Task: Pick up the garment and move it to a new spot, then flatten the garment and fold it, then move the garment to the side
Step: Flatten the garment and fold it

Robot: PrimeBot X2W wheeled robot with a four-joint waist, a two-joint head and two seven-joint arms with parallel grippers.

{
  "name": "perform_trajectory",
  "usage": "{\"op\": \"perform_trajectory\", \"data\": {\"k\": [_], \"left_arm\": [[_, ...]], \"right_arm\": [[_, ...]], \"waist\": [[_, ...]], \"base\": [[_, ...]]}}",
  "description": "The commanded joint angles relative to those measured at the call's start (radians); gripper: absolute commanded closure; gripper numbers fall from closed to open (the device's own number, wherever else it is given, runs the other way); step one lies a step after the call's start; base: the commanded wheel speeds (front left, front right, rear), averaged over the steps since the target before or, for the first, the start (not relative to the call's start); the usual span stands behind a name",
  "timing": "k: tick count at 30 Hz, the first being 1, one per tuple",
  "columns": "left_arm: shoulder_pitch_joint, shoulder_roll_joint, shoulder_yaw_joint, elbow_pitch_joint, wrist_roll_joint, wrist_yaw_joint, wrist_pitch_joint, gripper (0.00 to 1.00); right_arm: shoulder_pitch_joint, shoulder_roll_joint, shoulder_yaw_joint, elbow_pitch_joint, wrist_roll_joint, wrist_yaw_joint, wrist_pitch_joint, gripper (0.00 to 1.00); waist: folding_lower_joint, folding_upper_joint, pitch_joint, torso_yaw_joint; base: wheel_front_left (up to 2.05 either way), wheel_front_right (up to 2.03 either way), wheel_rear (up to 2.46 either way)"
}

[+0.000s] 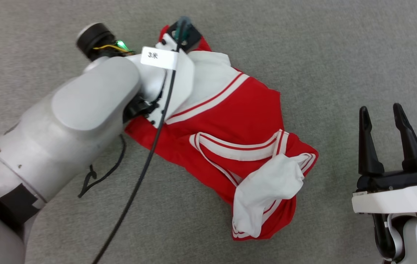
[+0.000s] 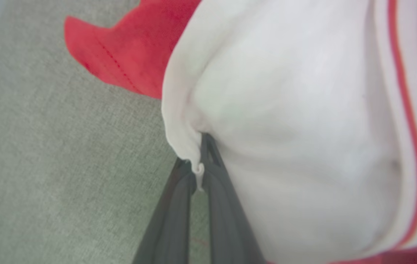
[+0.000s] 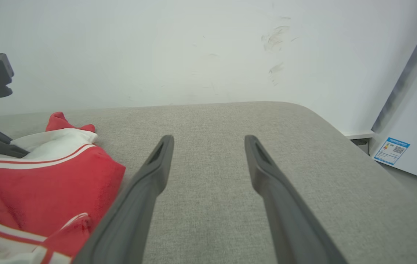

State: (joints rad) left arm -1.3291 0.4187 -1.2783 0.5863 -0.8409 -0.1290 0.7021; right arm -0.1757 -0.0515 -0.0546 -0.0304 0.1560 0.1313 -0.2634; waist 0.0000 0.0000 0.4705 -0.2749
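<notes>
**Garment (image 1: 230, 121), red with white sleeves and red-white striped trim, crumpled at the middle of a grey fabric-covered bench (image 1: 322, 44).**

The garment is laid in a loose heap, with one white sleeve bunched at its near right edge and the other spread at its far left end. In the left wrist view, a fold of that far white sleeve is clamped between the closed fingers of the left tool (image 2: 199, 165), and a red corner is seen lying past it on the bench. The left forearm (image 1: 83, 110) is stretched over the garment's left edge. A black cable (image 1: 146, 161) is trailed along it, and a white label (image 1: 158, 57) is fixed at the wrist. The right tool (image 1: 381, 113) is held to the garment's right, clear of the cloth, with fingers spread apart and nothing between them. A white wall (image 3: 194, 47) is seen behind the bench.
</notes>
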Motion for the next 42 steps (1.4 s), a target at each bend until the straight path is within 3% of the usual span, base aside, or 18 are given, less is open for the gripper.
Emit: {"op": "perform_trajectory", "data": {"k": [1, 7, 13, 19, 29, 35, 42], "left_arm": [[-0.015, -0.015, -0.002, -0.011, 0.004, -0.001, -0.049, 1.0], [-0.047, -0.022, 0.007, -0.047, -0.012, 0.0, -0.258, 1.0], [-0.015, 0.033, 0.028, -0.09, -0.036, 0.0, -0.394, 1.0], [0.054, 0.136, 0.049, -0.145, -0.057, 0.033, -0.442, 1.0], [0.29, 0.367, 0.088, -0.219, -0.176, 0.149, -0.477, 1.0], [0.411, 0.438, 0.103, -0.172, -0.264, 0.18, -0.489, 1.0], [0.534, 0.436, 0.122, -0.028, -0.38, 0.171, -0.499, 1.0]], "right_arm": [[0.016, 0.003, -0.005, 0.001, -0.007, -0.001, -0.002, 0.0], [0.053, 0.002, -0.016, 0.003, -0.042, -0.001, -0.002, 0.0], [0.104, 0.002, -0.028, 0.007, -0.065, -0.001, -0.002, 0.0], [0.139, 0.002, -0.032, 0.004, -0.077, -0.001, -0.002, 0.0], [0.154, 0.002, -0.04, -0.002, -0.083, -0.001, -0.002, 0.0], [0.145, 0.002, -0.039, -0.006, -0.088, -0.001, -0.002, 0.0], [0.13, 0.002, -0.032, -0.005, -0.098, -0.001, -0.002, 0.0]], "waist": [[0.0, 0.0, -0.037, 0.034], [0.0, 0.0, -0.123, 0.11], [0.0, 0.0, -0.208, 0.2], [0.0, 0.0, -0.254, 0.269], [0.0, 0.0, -0.265, 0.329], [0.0, 0.0, -0.252, 0.335], [0.0, 0.0, -0.233, 0.315]], "base": [[0.0, 0.0, 0.0], [0.0, 0.0, 0.0], [0.0, 0.0, 0.0], [0.0, 0.0, 0.0], [0.0, 0.0, 0.0], [0.0, 0.0, 0.0], [0.0, 0.0, 0.0]]}}
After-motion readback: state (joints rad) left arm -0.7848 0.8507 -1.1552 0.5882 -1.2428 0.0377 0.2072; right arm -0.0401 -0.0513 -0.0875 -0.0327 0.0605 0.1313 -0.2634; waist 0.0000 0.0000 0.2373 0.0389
